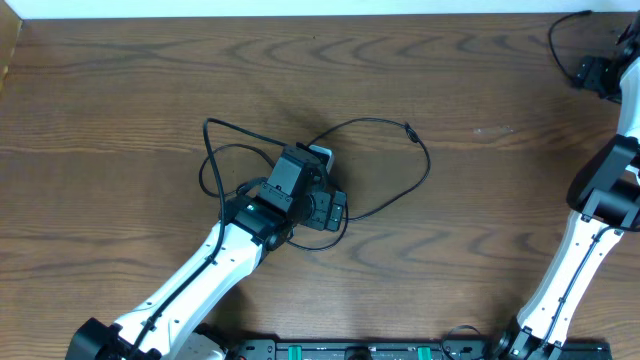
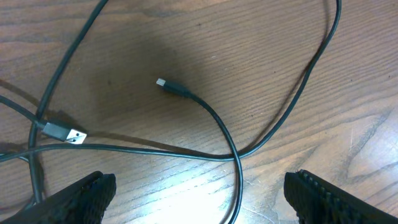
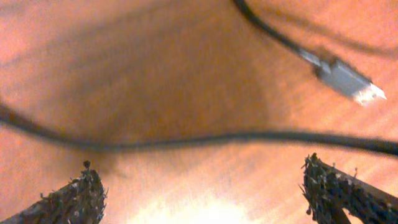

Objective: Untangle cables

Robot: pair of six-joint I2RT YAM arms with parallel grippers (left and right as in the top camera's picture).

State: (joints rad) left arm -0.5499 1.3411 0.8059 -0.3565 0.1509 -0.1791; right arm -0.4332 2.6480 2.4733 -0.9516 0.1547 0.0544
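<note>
A thin black cable (image 1: 385, 123) lies in loose loops on the wooden table, with a small plug end (image 1: 409, 130) at its far right. My left gripper (image 1: 305, 170) hangs over the tangle. In the left wrist view it is open (image 2: 205, 196), and one black strand (image 2: 237, 186) runs between the fingers without being held. A small plug (image 2: 163, 83) and a USB plug (image 2: 67, 133) lie ahead of it. My right gripper (image 1: 597, 75) is at the far right corner, open (image 3: 211, 196) and empty. A black cable (image 3: 217, 137) and a USB plug (image 3: 348, 81) lie ahead of it. No white cord shows.
A black cable loop (image 1: 556, 42) lies beside the right gripper at the table's far right corner. The table's back edge (image 1: 300, 12) runs along the top. The arm bases stand at the front edge (image 1: 350, 350).
</note>
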